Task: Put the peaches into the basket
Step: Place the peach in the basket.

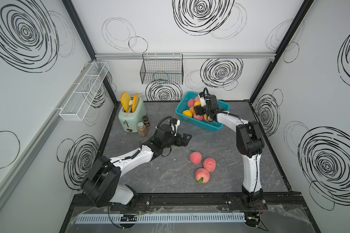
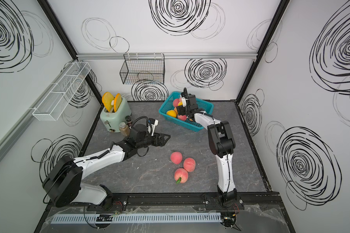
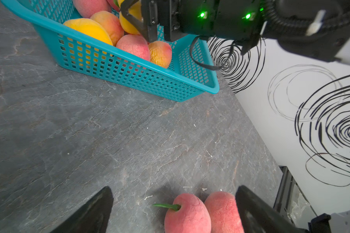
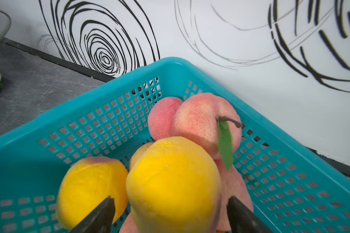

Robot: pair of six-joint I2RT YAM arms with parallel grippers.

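The turquoise basket [image 1: 199, 122] [image 2: 182, 121] [image 3: 129, 74] [image 4: 89, 131] stands at the back right and holds several peaches, pink and yellow. My right gripper [image 1: 199, 107] [image 2: 181, 108] [image 4: 170, 198] hovers over it, open. A yellow peach [image 4: 174, 177] sits on the pile between its fingers with a gap on each side. Three pink peaches [image 1: 195, 157] [image 1: 209, 164] [image 1: 202, 175] lie together on the table nearer the front. My left gripper [image 1: 187, 138] [image 2: 166, 138] [image 3: 174, 189] is open and empty, just above and left of them. Two of them [image 3: 187, 215] [image 3: 222, 211] show in the left wrist view.
A mint toaster [image 1: 130, 115] with orange-yellow slices stands at the back left, with spice jars [image 1: 142, 129] beside it. A black wire basket [image 1: 162, 70] hangs on the back wall and a white mesh rack [image 1: 85, 90] on the left wall.
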